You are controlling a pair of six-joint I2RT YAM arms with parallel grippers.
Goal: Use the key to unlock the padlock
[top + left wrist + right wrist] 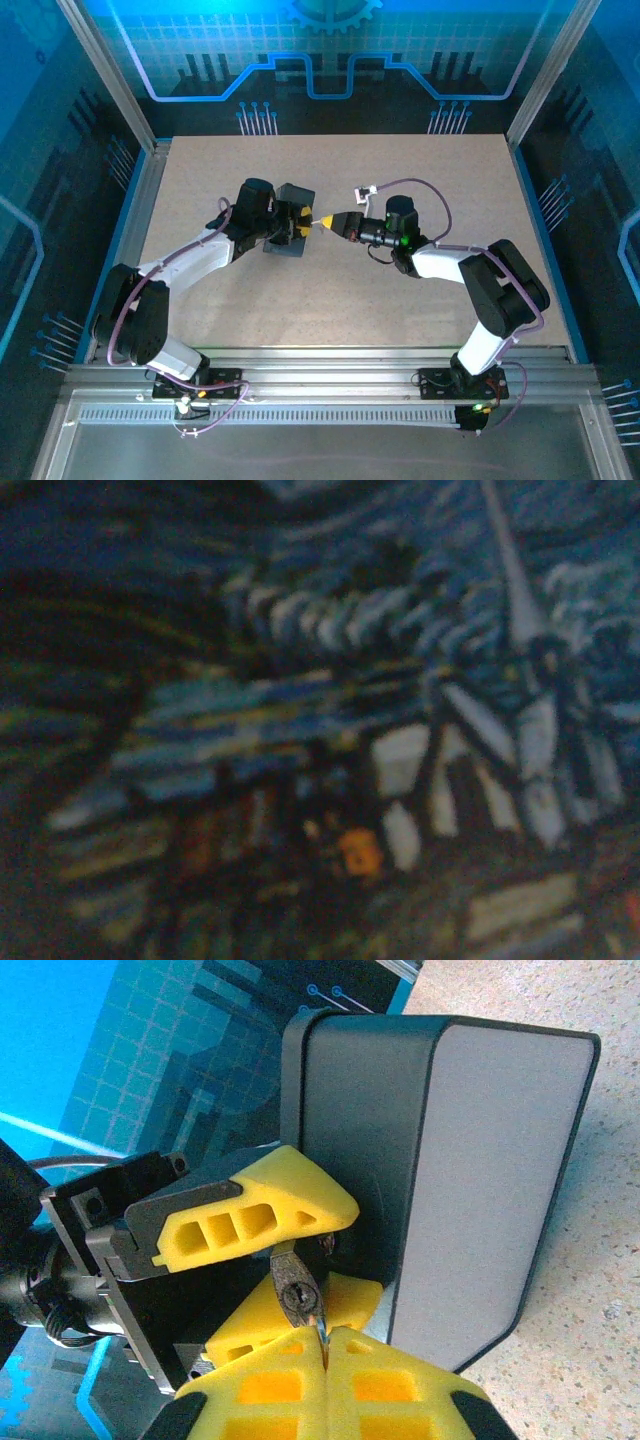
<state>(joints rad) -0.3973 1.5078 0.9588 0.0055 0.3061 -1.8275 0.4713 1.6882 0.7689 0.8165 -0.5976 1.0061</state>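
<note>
While the box (297,194) stands shut, its contents hidden, the padlock (297,1292) hangs at its front, pinched between the narrowed yellow fingers of the left gripper (335,1255). The right gripper (325,1345) is clamped tight on the key (321,1328), whose tip meets the padlock's underside. I can read no writing; the box carries a blurred swirly painting print. The table (420,320) is speckled beige, ringed by blue-lit circuit-pattern panels.
</note>
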